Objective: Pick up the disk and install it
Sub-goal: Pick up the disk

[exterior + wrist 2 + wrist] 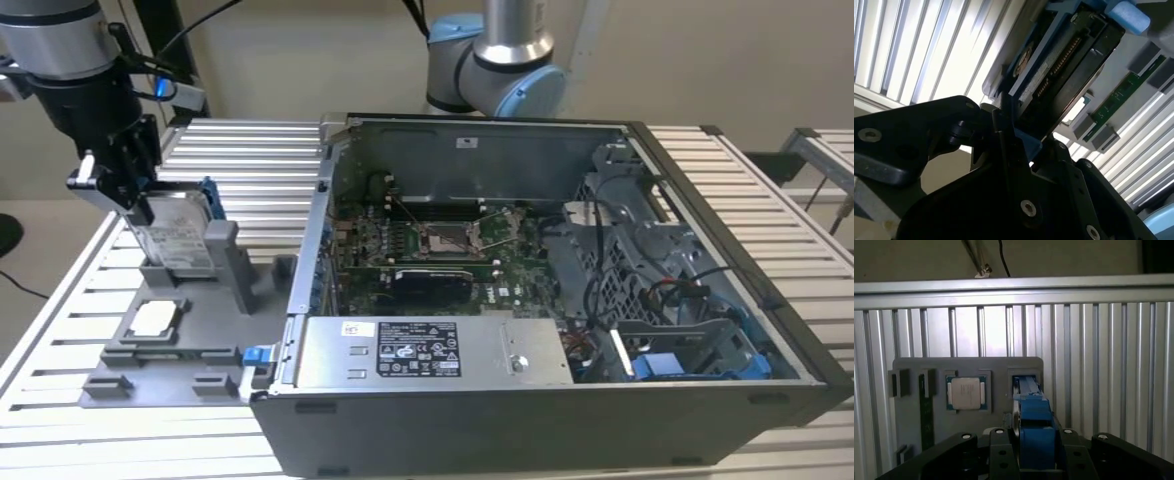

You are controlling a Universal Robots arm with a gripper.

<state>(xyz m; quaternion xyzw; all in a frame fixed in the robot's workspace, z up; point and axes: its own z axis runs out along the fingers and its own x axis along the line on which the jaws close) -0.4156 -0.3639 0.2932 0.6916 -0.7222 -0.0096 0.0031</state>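
The disk (178, 236) is a silver drive in a blue bracket. It stands on edge in the upright slot of the grey tray (200, 345) at the exterior view's left. My gripper (134, 200) comes down from above and is shut on the disk's upper edge. In the first wrist view the blue bracket (1034, 412) sits between the black fingers (999, 442) of the gripper (1033, 445), its far end in the tray's slot. In the second wrist view the gripper (1014, 137) clamps the disk (1064, 65), whose connector edge faces the camera.
An open computer case (694, 190) lies to the exterior view's right of the tray, with its motherboard (441, 240), a grey box (427, 350) with a white label, and a drive cage (667, 340). A square chip (151, 318) and a memory stick (925, 410) sit on the tray. A second arm's base (501, 60) stands behind the case.
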